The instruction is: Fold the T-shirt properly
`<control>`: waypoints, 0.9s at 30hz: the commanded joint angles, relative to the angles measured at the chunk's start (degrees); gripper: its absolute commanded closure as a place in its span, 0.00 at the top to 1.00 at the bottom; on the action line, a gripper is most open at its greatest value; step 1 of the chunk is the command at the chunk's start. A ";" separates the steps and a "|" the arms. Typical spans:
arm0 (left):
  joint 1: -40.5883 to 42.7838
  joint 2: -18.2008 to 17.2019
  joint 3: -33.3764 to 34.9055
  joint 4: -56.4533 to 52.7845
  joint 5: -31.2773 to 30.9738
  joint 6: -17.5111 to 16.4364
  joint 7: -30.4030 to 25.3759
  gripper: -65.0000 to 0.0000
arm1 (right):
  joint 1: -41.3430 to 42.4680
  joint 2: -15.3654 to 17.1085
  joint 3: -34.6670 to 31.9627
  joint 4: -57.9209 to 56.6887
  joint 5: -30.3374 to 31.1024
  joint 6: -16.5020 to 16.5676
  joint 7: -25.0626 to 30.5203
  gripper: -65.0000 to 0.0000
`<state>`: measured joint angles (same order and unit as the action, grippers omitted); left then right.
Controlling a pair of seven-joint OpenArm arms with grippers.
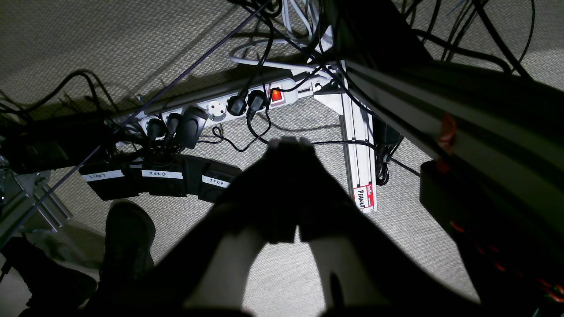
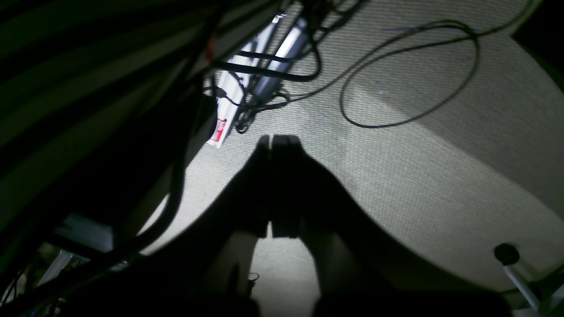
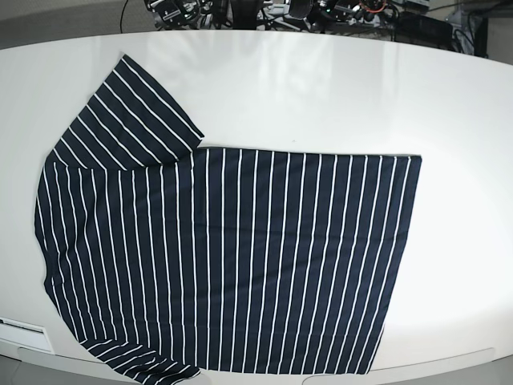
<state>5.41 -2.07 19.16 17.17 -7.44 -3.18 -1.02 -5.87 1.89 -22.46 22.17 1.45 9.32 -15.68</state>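
In the base view, neither arm is visible. A large dark navy soft cloth T-shirt with thin white stripes [image 3: 232, 257] lies flat and spread on a white glossy oval table [image 3: 321, 96]. Its long axis runs left to right: shoulders and sleeves at the left, straight hem at the right. The upper sleeve angles toward the table's far left; the lower sleeve reaches the table's near edge and is cut off at the bottom of the picture. The neckline is hard to make out.

Both wrist views look down at grey woven carpet, well away from the shirt, and are dark and partly blurred. In the right wrist view, the right gripper [image 2: 280, 141] is a black silhouette pointing down at the carpet [image 2: 418, 176], fingers pressed together and empty. A loose black cable loop [image 2: 410, 72] lies beyond it.

In the left wrist view, the left gripper [image 1: 291, 143] likewise points down, clenched on nothing. Beyond it lie a white power strip with a lit red switch [image 1: 233, 105] and black boxes labelled START, ZERO and STOP [image 1: 158, 176]. A dark shoe [image 1: 128, 233] shows at lower left.
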 commanded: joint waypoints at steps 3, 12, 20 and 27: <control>0.13 -0.02 0.22 0.35 0.20 0.22 0.13 0.00 | 0.00 0.00 -0.15 0.33 -0.02 -0.13 -0.90 0.00; 0.17 -0.83 0.24 0.35 2.97 -4.79 11.52 0.00 | -0.57 0.35 -0.15 0.33 0.00 -0.11 -13.60 0.00; 2.64 -4.61 0.24 0.46 2.32 -10.23 13.53 0.00 | -6.21 2.54 -0.15 0.33 0.00 2.40 -13.92 0.00; 8.79 -9.31 0.24 5.75 -2.56 -12.85 13.51 0.00 | -12.90 7.39 -0.15 5.81 5.81 4.63 -12.55 0.00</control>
<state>14.02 -11.09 19.42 22.90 -10.00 -15.64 12.38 -18.33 9.10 -22.65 28.12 7.16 13.65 -27.62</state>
